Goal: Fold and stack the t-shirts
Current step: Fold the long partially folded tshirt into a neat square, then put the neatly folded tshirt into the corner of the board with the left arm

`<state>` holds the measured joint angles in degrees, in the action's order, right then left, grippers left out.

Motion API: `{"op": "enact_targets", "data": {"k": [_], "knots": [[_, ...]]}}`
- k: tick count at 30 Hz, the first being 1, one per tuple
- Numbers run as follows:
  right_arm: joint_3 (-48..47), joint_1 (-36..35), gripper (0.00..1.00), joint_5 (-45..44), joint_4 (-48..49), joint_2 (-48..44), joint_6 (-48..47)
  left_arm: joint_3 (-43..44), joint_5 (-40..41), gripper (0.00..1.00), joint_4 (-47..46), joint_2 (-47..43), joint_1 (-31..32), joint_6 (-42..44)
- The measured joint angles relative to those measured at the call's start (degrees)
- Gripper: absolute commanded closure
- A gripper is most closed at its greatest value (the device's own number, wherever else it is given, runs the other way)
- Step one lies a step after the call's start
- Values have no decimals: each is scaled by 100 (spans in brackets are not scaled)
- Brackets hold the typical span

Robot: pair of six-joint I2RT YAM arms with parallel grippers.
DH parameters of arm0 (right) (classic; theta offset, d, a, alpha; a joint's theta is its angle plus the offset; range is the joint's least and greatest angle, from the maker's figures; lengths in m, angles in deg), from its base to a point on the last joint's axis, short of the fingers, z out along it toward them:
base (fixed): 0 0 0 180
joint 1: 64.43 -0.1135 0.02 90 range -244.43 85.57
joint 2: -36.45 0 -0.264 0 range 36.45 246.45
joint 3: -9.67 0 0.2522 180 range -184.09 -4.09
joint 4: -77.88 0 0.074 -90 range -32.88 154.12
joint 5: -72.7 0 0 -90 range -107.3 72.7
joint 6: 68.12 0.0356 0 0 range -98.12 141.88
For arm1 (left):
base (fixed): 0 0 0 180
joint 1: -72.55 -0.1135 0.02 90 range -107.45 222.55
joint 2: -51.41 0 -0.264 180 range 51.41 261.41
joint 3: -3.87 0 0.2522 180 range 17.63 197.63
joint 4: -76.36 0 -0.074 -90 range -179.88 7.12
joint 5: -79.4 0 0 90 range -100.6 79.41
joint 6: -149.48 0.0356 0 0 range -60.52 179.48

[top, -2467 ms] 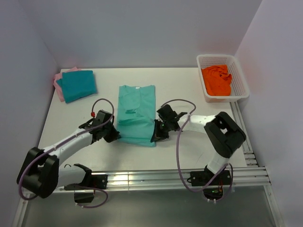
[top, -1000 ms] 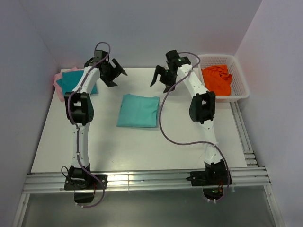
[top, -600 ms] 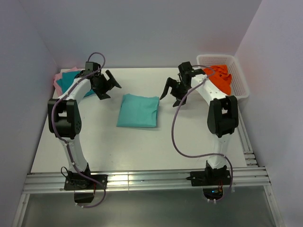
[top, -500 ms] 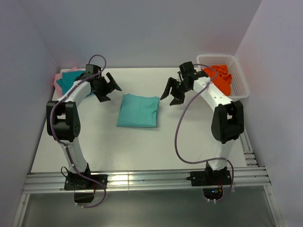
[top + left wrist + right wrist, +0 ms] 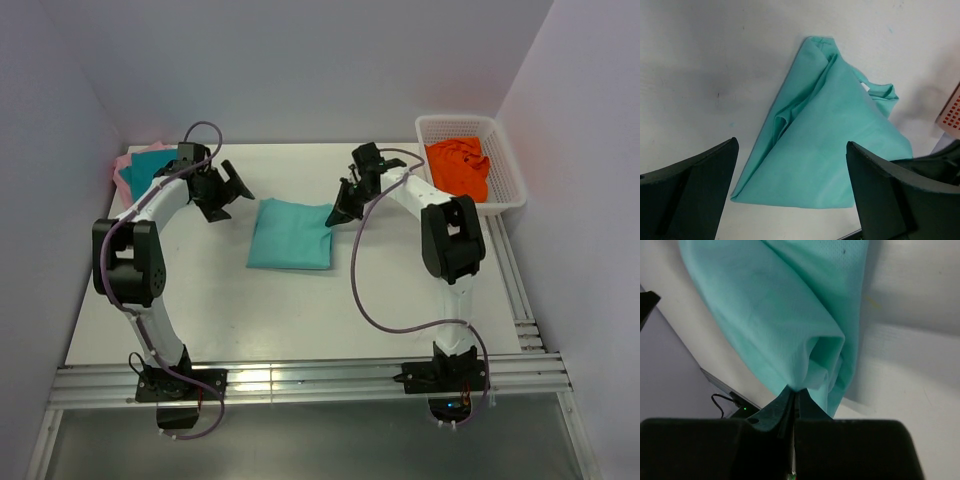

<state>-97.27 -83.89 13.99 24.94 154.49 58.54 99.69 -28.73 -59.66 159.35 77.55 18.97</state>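
Stacking is partly done: the pink tee (image 5: 122, 172) and teal tee (image 5: 152, 166) lie folded together just left of the released left end effector (image 5: 230, 196); the folded mint tee (image 5: 292, 235) lies to its right, one corner pinched by the clenched right end effector (image 5: 335, 215), not yet stacked

Both arms are extended forward and turned inward. The left gripper (image 5: 230, 190) is held wide open; the right gripper (image 5: 338, 212) (angled downward) is pinched shut on the mint-green t-shirt (image 5: 292, 232).
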Motion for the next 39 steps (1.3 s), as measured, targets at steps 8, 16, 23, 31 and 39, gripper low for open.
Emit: {"op": "enact_targets", "data": {"k": [8, 16, 23, 31, 39], "knots": [[-627, -197, 100, 72, 57, 573, 55, 0, 2, 6, 72, -101, 0, 118], [-1193, -127, 100, -44, 81, 1355, -33, 2, 22, 6, 356, -101, 0, 391], [-1576, 181, 100, 372, 164, 1963, 52, 2, -107, 6, 496, -101, 0, 424], [-2520, 302, 72, 874, 284, 2218, 92, -129, -238, 6, 293, -101, 9, 516], [-2658, 302, 42, 1674, 896, 1185, 376, -1021, -48, 5, -457, -101, 264, 439]]}}
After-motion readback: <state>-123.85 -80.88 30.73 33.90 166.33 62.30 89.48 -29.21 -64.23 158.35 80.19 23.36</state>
